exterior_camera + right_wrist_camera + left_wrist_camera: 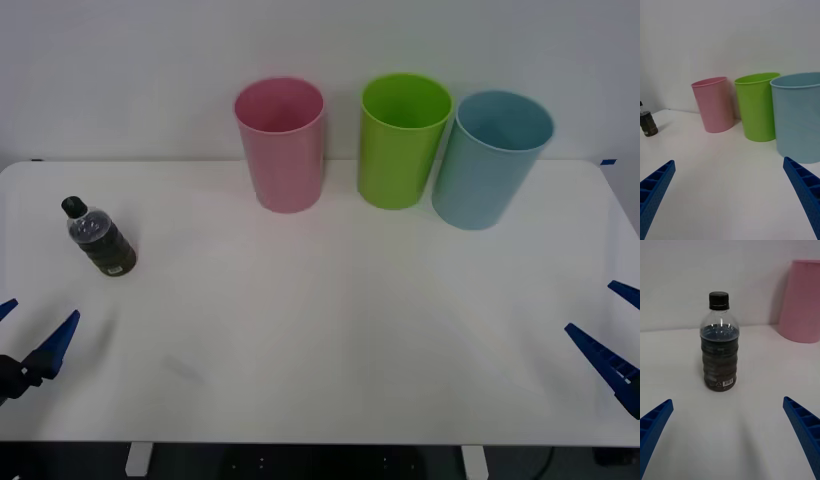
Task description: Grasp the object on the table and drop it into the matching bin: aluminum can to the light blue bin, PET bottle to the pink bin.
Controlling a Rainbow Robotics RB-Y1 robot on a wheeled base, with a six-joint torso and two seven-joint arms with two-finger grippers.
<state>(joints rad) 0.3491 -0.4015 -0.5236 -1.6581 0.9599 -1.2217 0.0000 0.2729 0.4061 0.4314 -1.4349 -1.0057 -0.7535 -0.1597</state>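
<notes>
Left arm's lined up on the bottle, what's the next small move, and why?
Probably ease the left gripper straight forward. The bottle stands upright, centred ahead of its open fingers with bare table between, untouched. The right gripper waits open at the near right edge.

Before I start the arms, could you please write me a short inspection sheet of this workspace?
Surface: white table, bare apart from the items below.
Job's things: PET bottle upright at the robot's left, black cap on; pink bin and light blue bin upright at the far edge.
Clutter: lime-green bin standing between the pink and blue ones.
Grippers: left pincer open, low at the near left edge, facing the bottle; right pincer open at the near right edge, holding nothing.
Cables: a dark one below the table's near edge, at the right.
Surroundings: plain white wall behind the bins.
</notes>
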